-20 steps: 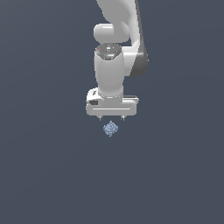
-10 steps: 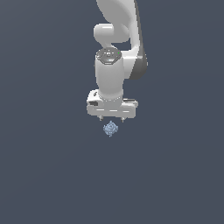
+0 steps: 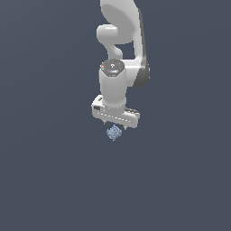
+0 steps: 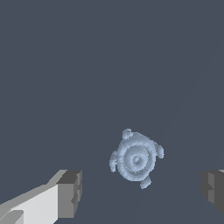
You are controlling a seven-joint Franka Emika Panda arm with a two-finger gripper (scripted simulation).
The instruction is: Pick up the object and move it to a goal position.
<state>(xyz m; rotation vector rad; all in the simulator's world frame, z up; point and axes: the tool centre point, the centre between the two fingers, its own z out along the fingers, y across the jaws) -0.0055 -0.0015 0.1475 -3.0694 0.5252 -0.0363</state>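
Observation:
The object (image 3: 113,132) is a tiny pale blue-grey bumpy lump with a swirled face, lying on the dark grey floor. My white gripper (image 3: 114,123) hangs just above it, pointing down, with its jaws wide apart. In the wrist view the object (image 4: 135,158) lies between the two grey fingertips (image 4: 70,193), a little beyond them and apart from both. The gripper (image 4: 142,192) is open and holds nothing.
A plain dark grey floor (image 3: 49,171) spreads all around. The white arm (image 3: 122,49) rises behind the gripper towards the top of the exterior view.
The gripper has turned slightly about its axis, so its bar now slants. The object has not moved.

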